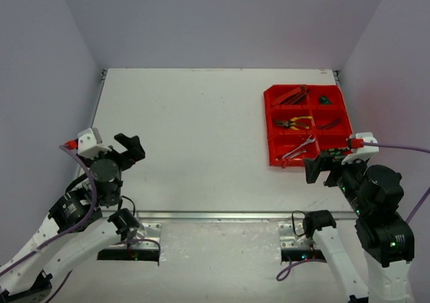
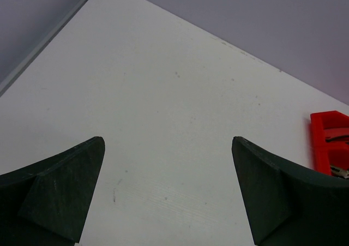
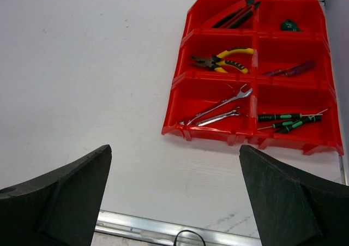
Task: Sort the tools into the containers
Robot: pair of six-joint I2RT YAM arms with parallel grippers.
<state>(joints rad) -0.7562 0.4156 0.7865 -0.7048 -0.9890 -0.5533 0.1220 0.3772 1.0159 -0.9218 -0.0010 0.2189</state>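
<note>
The right gripper (image 3: 174, 202) hangs spread wide and empty, and so does the left gripper (image 2: 169, 202), both above the white desk (image 3: 82, 66). Just beyond the right one sits the red tray (image 3: 218, 134) — its compartments hold wrenches (image 3: 218, 107), yellow pliers (image 3: 223, 60) and green screwdrivers (image 3: 283, 120).
</note>
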